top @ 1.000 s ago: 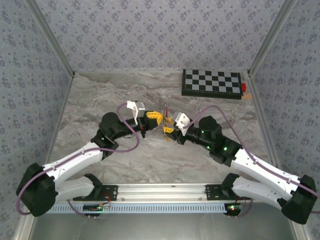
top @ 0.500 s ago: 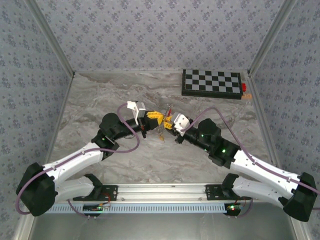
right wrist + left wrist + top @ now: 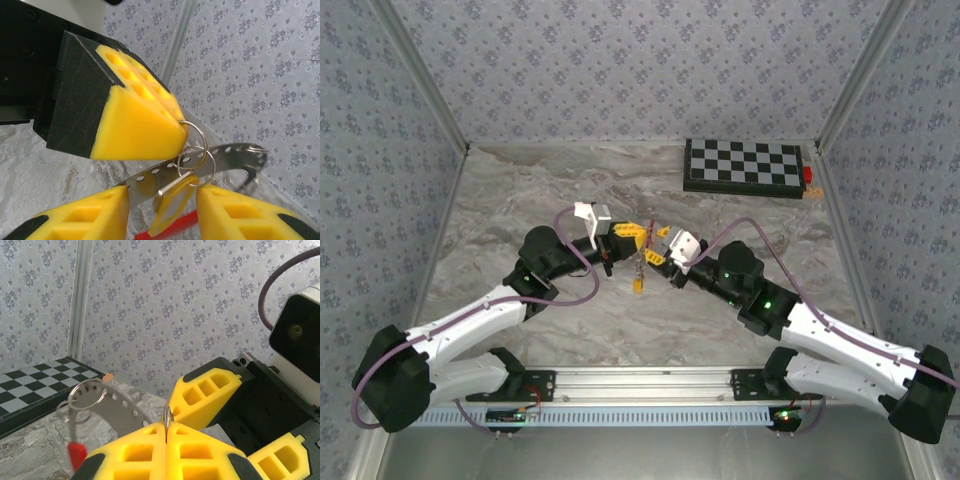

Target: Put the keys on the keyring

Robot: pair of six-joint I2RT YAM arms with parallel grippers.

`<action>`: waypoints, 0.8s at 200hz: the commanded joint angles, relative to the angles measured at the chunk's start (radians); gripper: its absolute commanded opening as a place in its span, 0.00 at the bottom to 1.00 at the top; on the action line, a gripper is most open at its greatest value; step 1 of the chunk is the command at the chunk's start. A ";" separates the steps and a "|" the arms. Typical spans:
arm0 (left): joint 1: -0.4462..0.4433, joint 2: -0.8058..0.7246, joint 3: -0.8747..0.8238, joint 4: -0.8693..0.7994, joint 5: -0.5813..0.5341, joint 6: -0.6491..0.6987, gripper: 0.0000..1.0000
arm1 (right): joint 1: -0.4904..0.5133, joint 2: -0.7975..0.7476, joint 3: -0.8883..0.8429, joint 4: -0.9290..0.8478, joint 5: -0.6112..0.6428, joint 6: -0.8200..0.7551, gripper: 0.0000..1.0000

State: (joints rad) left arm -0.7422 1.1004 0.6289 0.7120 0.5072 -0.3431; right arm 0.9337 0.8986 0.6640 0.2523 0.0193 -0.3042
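Left gripper (image 3: 166,440) pinches the keyring (image 3: 166,416) — right gripper (image 3: 161,205) spread, 1 yellow key (image 3: 175,197) between its jaws.

Two arms (image 3: 480,320), a left gripper (image 3: 628,232) and a right gripper (image 3: 660,246), so four yellow fingers (image 3: 135,120) in all. One counter (image 3: 520,210). One chequered board (image 3: 744,165), with one small red bit (image 3: 807,175) and one small orange bit (image 3: 809,192) just beside it. One keyring (image 3: 201,150) of thin grey loops, overlapped past counting. One yellow-headed key (image 3: 172,200). One perforated metal strip (image 3: 230,149). One red tag (image 3: 76,454).
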 commanded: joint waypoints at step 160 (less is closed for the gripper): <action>-0.008 -0.010 0.010 0.119 -0.023 -0.058 0.00 | 0.024 0.043 0.004 -0.050 -0.025 0.030 0.06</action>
State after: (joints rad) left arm -0.7460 1.1000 0.6289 0.7300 0.4858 -0.3801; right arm 0.9417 0.9180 0.6518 0.2520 0.0383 -0.2920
